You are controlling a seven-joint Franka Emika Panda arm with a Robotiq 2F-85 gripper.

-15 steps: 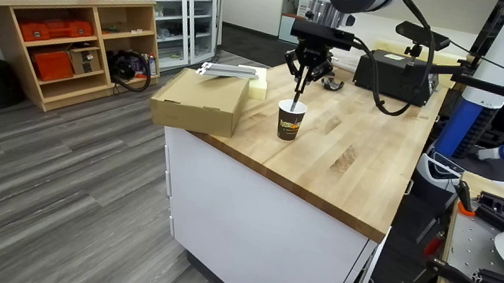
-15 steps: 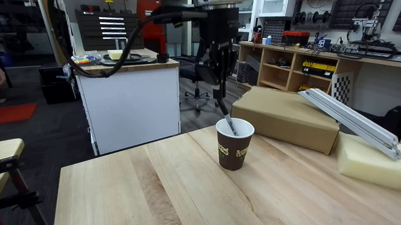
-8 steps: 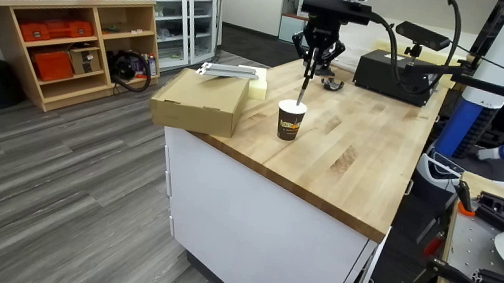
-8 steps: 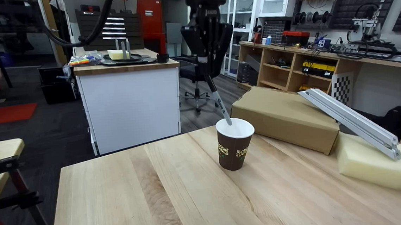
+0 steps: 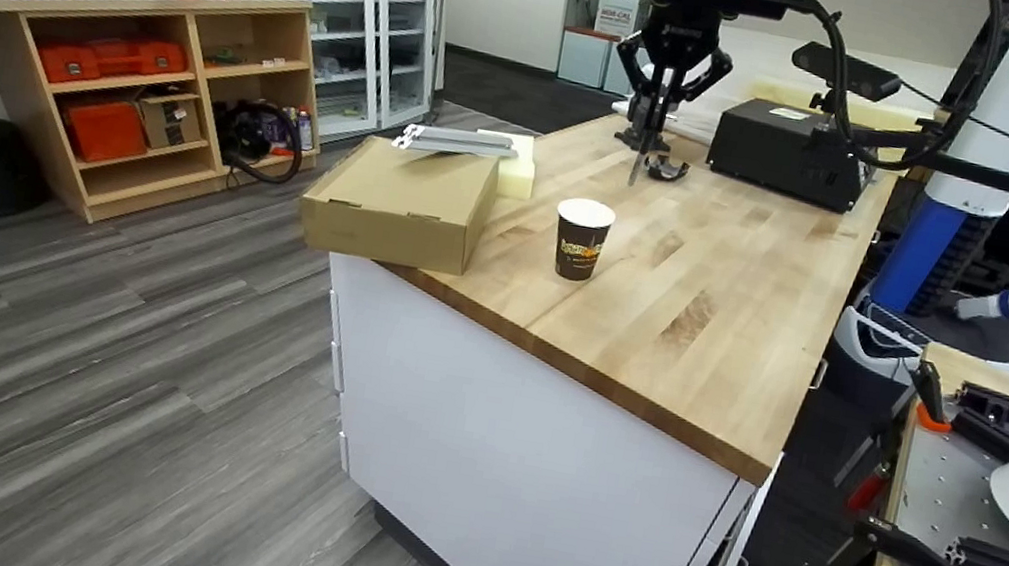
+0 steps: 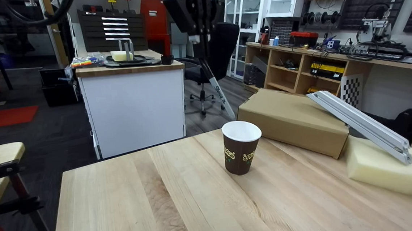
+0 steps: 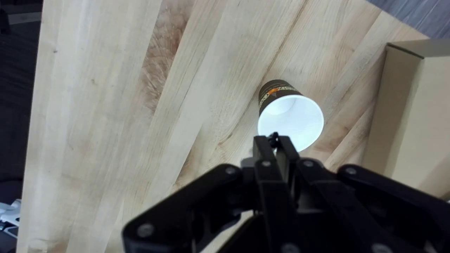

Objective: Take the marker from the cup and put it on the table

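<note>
The marker (image 6: pixel 220 92) is grey with a black upper end and hangs tilted in the air, clear of the cup. My gripper (image 6: pixel 203 52) is shut on its black end; the same hold shows in an exterior view (image 5: pixel 653 129). In the wrist view the fingertips (image 7: pixel 275 142) pinch a small dark end of the marker. The dark brown cup (image 6: pixel 240 153) stands upright on the wooden table (image 6: pixel 132 207), below the gripper and apart from it. The cup also shows in an exterior view (image 5: pixel 579 246) and in the wrist view (image 7: pixel 277 93), where its white inside holds nothing visible.
A cardboard box (image 5: pixel 399 216) lies beside the cup at the table's edge. A pale foam block (image 6: pixel 391 171) and an aluminium profile (image 6: pixel 362 124) lie by the box. A black device (image 5: pixel 782 160) and a small dark curved part (image 5: pixel 664 169) sit farther along the table.
My gripper has risen and moved away from the cup, drawing the marker out of it. The cup has stayed in place.
</note>
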